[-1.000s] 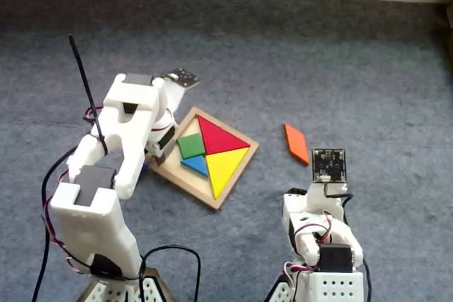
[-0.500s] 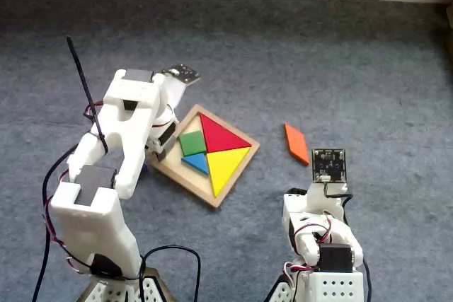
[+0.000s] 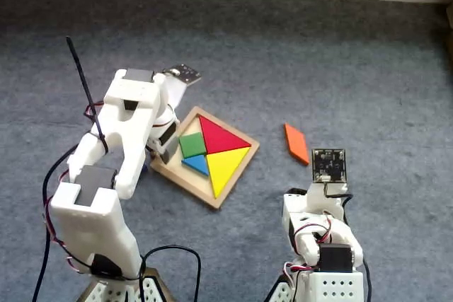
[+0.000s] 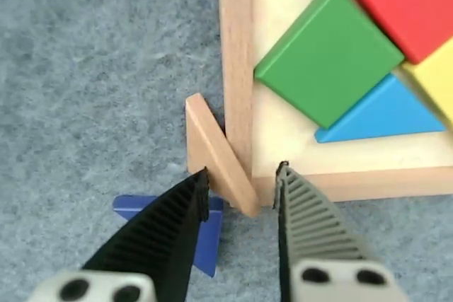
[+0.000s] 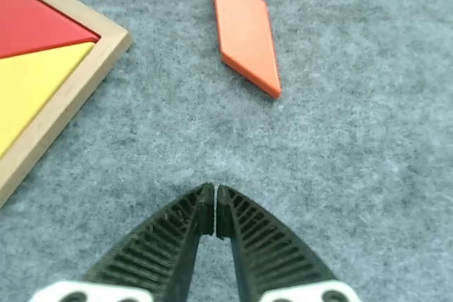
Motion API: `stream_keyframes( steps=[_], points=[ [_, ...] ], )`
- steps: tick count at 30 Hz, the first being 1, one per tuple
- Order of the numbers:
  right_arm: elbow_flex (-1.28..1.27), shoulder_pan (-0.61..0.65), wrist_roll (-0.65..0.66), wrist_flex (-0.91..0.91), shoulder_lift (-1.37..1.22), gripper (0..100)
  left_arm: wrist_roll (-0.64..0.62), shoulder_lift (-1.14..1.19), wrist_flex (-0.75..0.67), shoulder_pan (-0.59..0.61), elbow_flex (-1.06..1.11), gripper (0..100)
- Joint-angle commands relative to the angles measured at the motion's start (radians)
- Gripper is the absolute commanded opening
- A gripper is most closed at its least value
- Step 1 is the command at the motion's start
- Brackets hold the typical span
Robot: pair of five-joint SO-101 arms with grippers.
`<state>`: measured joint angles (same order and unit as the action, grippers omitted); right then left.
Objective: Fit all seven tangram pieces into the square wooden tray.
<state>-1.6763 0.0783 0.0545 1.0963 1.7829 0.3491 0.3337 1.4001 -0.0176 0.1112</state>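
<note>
Wood piece (image 4: 214, 152) leans on tray (image 4: 237, 47) corner between left tool (image 4: 242, 170) tips.

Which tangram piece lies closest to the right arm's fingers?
The orange parallelogram, alone on the carpet; the rest sit in or beside the tray.

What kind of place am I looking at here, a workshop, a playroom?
Probably a hobby or lab robot setup rather than a factory: a small white left arm and right arm stand on grey carpet, beside a wooden tray holding coloured puzzle pieces.
</note>
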Motion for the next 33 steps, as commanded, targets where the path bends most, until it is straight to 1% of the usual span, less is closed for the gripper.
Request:
stream_keyframes(
  steps=[1, 10, 16, 27, 33],
  points=[
    [-0.111, -0.012, -0.005, -0.001, 0.021, 2.6, 0.000, -0.021, 0.003, -0.007, -0.044, 13],
    [-0.111, -0.012, -0.005, -0.001, 0.021, 2.6, 0.000, -0.013, 0.003, -0.007, -0.044, 12],
    [-0.111, -0.012, -0.005, -0.001, 0.021, 2.6, -0.002, -0.012, -0.041, -0.007, -0.035, 3],
    [-0.111, -0.012, -0.005, -0.001, 0.021, 2.6, -0.006, -0.028, -0.038, -0.007, -0.045, 2],
    [-0.111, -0.012, -0.005, -0.001, 0.021, 2.6, -0.006, -0.147, -0.038, -0.007, -0.035, 2]
  ],
)
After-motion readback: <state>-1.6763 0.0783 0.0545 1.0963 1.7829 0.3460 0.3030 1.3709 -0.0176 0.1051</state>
